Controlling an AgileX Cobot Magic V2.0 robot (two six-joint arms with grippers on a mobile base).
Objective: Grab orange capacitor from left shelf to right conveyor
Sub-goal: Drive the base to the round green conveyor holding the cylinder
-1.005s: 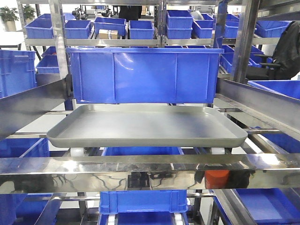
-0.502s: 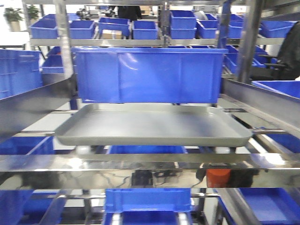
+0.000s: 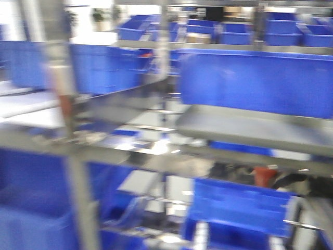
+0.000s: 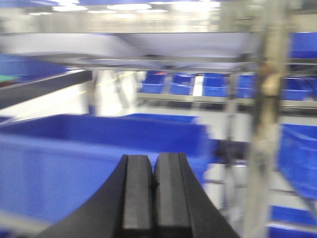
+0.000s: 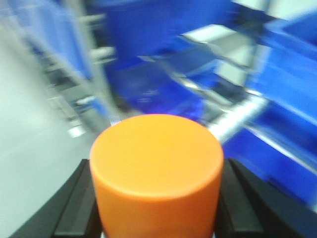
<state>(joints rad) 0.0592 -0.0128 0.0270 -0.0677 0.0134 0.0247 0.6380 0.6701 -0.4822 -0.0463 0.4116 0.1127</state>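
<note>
We log the orange capacitor point(image 5: 156, 168) as plain bright orange, lighter on top and darker down the side, with no print showing. The right gripper fingers point(image 5: 74, 210) are black. The left gripper point(image 4: 152, 183) is dark grey to black and matte. The bins point(image 3: 255, 83) are solid blue with no pattern. The tray point(image 3: 250, 127) is flat grey. The left shelf point(image 3: 130, 151) rails are silver steel with mirror glints.

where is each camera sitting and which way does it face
Front view: on the robot's body, facing the left shelf, its grey tray and blue bins; the orange blur low right is likely the orange capacitor.
Left wrist view: on the left arm, looking past the left gripper, shut and empty, over blue bins.
Right wrist view: on the right arm, looking past the right gripper, shut on the orange capacitor.
Shared: blue bins in all three.
</note>
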